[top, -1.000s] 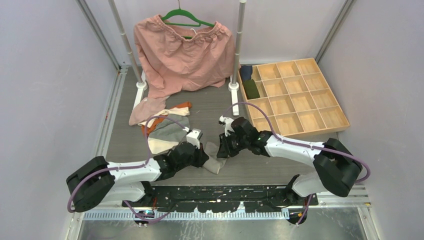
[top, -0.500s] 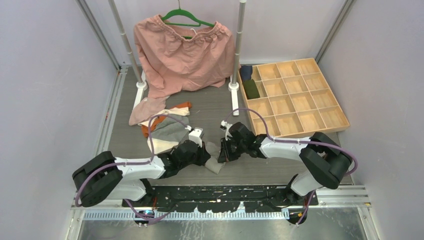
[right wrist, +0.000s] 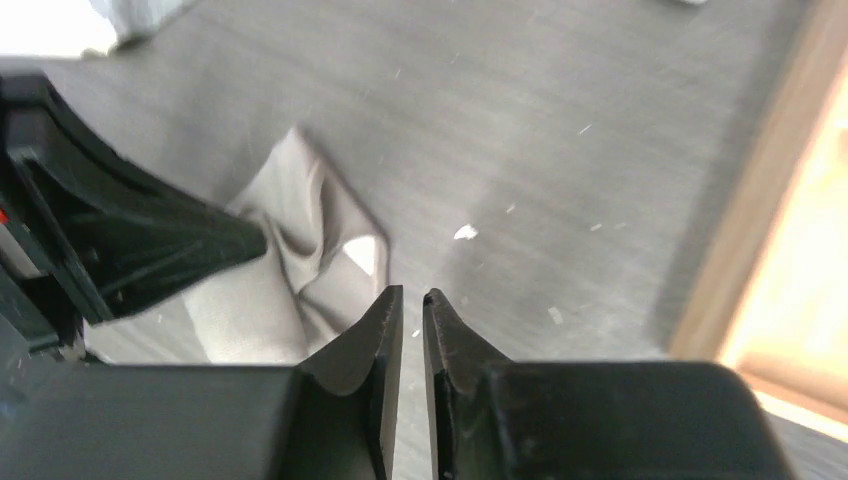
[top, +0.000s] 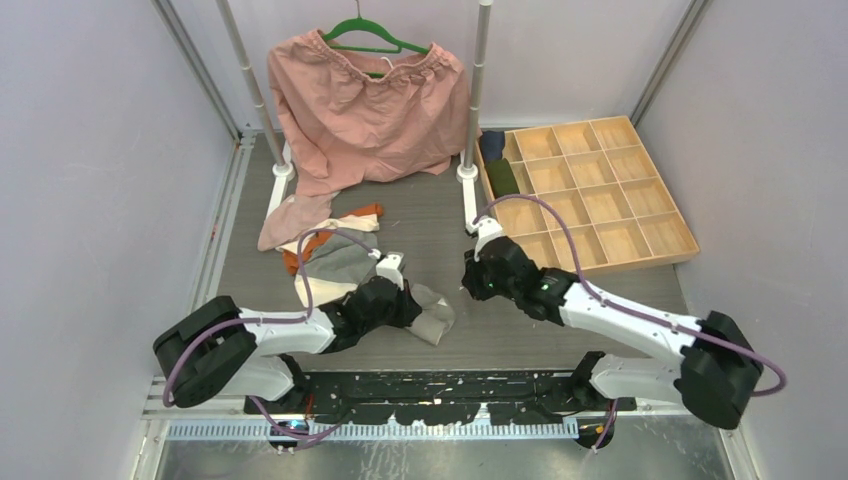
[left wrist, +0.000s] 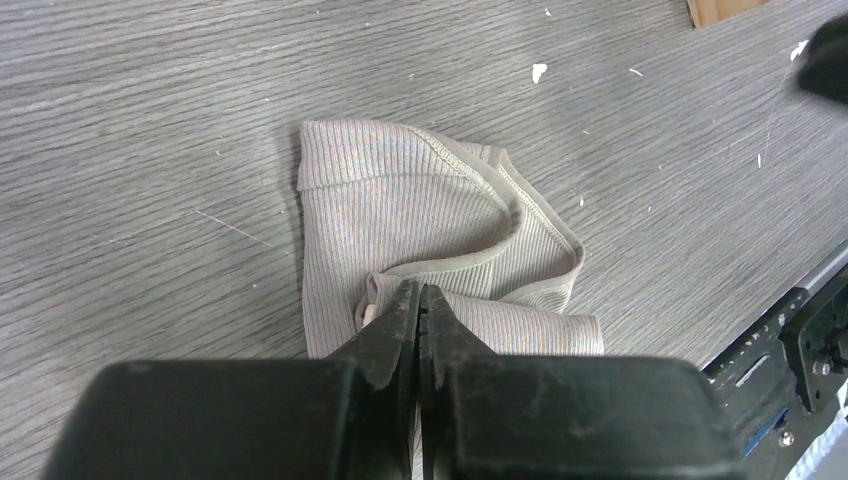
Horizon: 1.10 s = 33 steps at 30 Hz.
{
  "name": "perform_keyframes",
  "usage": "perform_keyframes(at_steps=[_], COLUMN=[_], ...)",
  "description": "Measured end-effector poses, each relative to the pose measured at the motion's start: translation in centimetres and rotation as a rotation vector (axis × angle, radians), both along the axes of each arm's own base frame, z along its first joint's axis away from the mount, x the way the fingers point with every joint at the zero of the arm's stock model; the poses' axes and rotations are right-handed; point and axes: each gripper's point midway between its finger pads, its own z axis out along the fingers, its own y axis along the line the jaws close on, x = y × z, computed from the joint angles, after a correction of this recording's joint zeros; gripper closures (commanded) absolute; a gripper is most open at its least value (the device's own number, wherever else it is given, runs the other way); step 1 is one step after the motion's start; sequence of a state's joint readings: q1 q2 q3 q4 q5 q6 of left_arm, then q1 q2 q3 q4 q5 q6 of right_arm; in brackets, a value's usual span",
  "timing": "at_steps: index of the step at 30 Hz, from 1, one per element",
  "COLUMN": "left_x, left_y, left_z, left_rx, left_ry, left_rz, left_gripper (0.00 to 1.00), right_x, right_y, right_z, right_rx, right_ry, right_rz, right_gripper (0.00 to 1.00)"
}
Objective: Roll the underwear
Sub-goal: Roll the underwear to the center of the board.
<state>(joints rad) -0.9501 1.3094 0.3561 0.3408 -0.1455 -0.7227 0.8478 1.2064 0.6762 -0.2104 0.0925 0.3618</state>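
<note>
A grey ribbed underwear (top: 434, 314) lies partly folded on the grey table, in front of the arms. It shows in the left wrist view (left wrist: 400, 200) and the right wrist view (right wrist: 290, 250). My left gripper (top: 403, 300) is shut on a fold at its near edge, with the tips (left wrist: 420, 292) pressed together on the cloth. My right gripper (top: 468, 285) is slightly open and empty. It hangs above bare table to the right of the underwear (right wrist: 408, 296). More underwear lies in a pile (top: 335, 262) at the left: dusty pink, orange, grey and cream.
A salmon garment (top: 365, 110) on a green hanger hangs at the back between two rack posts (top: 468, 175). A wooden compartment tray (top: 590, 205) stands at the right, with a dark green roll (top: 503, 178) and a navy roll (top: 491, 145) in it.
My right gripper has pulled back from the grey underwear, up and to the right. My left gripper has stayed on the cloth and shifted slightly right.
</note>
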Motion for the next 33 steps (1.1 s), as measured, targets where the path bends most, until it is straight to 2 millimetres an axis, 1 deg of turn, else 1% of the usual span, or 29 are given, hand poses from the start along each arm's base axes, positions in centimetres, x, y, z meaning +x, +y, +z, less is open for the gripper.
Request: perform_keyframes(at_steps=[1, 3, 4, 6, 7, 9, 11, 12, 14, 19, 20, 22, 24, 27, 30, 33], left_x=[0.0, 0.1, 0.1, 0.1, 0.1, 0.1, 0.1, 0.1, 0.1, 0.2, 0.2, 0.3, 0.4, 0.5, 0.7, 0.7], left_y=[0.0, -0.1, -0.1, -0.1, -0.1, -0.1, -0.1, -0.1, -0.1, -0.1, -0.1, -0.2, -0.3, -0.5, -0.6, -0.8], left_z=[0.0, -0.1, -0.1, -0.2, -0.2, -0.2, -0.2, -0.2, -0.2, -0.3, -0.4, -0.4, -0.5, -0.7, -0.9, -0.9], left_rx=[-0.003, -0.01, -0.014, -0.021, -0.023, -0.028, -0.034, -0.038, -0.041, -0.047, -0.049, -0.053, -0.058, -0.068, -0.081, -0.091], left_ry=[0.004, 0.01, 0.015, 0.019, 0.021, 0.022, 0.024, 0.026, 0.027, 0.025, 0.027, 0.027, 0.03, 0.035, 0.043, 0.047], left_rz=[0.005, 0.013, 0.018, 0.024, 0.026, 0.029, 0.034, 0.036, 0.039, 0.04, 0.041, 0.041, 0.041, 0.041, 0.044, 0.045], left_gripper=[1.0, 0.99, 1.0, 0.99, 0.99, 1.0, 0.99, 0.99, 1.0, 0.99, 1.0, 0.99, 0.99, 1.0, 0.99, 0.99], right_x=[0.7, 1.7, 2.1, 2.5, 2.4, 2.2, 1.9, 1.7, 0.5, -5.7, -6.7, -8.0, -8.7, -9.2, -9.1, -8.6], right_y=[-0.4, -1.1, -1.5, -2.1, -2.3, -2.7, -2.5, -2.2, -1.0, 5.1, 6.0, 7.1, 8.1, 9.1, 9.4, 9.2], right_z=[1.3, 3.1, 3.8, 4.7, 4.9, 4.8, 4.6, 4.3, 3.9, 3.1, 2.6, 1.3, -0.5, -2.8, -4.1, -4.7], right_rx=[0.009, 0.018, 0.024, 0.042, 0.051, 0.054, 0.04, 0.026, -0.006, -0.086, -0.11, -0.18, -0.283, -0.429, -0.55, -0.638], right_ry=[-0.057, -0.136, -0.171, -0.228, -0.243, -0.262, -0.263, -0.267, -0.283, -0.416, -0.44, -0.482, -0.529, -0.594, -0.656, -0.703], right_rz=[-0.02, -0.065, -0.087, -0.113, -0.113, -0.103, -0.076, -0.051, 0.024, 0.359, 0.408, 0.475, 0.534, 0.597, 0.629, 0.634], right_gripper=[0.73, 0.56, 0.51, 0.45, 0.44, 0.41, 0.39, 0.38, 0.38, 0.39, 0.39, 0.39, 0.39, 0.39, 0.39, 0.4])
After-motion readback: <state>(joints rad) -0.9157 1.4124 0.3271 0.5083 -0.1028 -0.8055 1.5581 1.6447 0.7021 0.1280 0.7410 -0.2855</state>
